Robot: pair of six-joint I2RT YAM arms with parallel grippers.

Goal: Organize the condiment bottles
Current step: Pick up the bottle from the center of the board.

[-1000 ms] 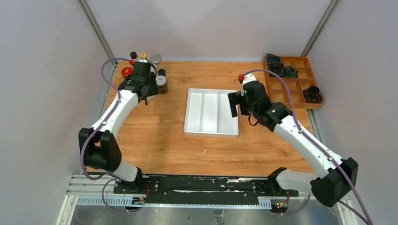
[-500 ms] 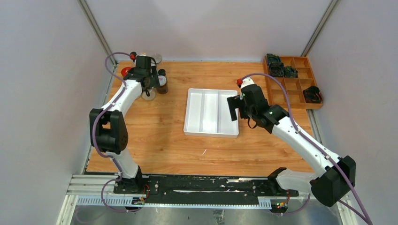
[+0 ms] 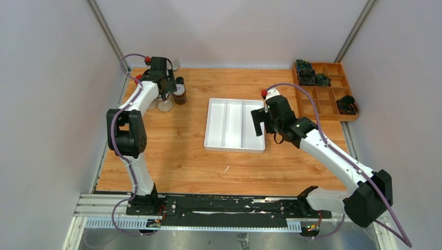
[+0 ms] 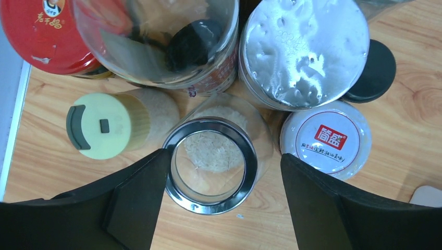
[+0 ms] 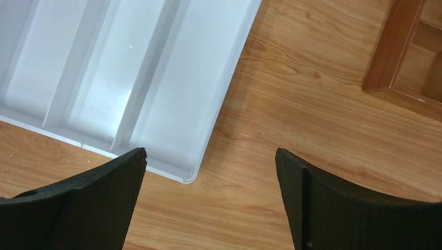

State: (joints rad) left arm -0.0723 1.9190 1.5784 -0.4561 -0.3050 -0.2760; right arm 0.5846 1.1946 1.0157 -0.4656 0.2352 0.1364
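surface: wooden table (image 3: 182,156) | centre: white tray (image 3: 235,125) | far-left corner: condiment bottles (image 3: 180,89) clustered | far-right edge: wooden compartment box (image 3: 326,107)

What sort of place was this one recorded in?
Probably a lab robot cell, not a kitchen: a wooden table boxed in by plain white panels, two arms bolted to a rail at its edge, and staged props, condiment bottles and a white tray.

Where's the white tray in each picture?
Top view: the white tray sits in the middle of the picture.
Left wrist view: just a corner of it shows at the right edge.
Right wrist view: it fills the upper left.
Shared landmark: the wooden box, far right in the top view, upper right corner in the right wrist view.
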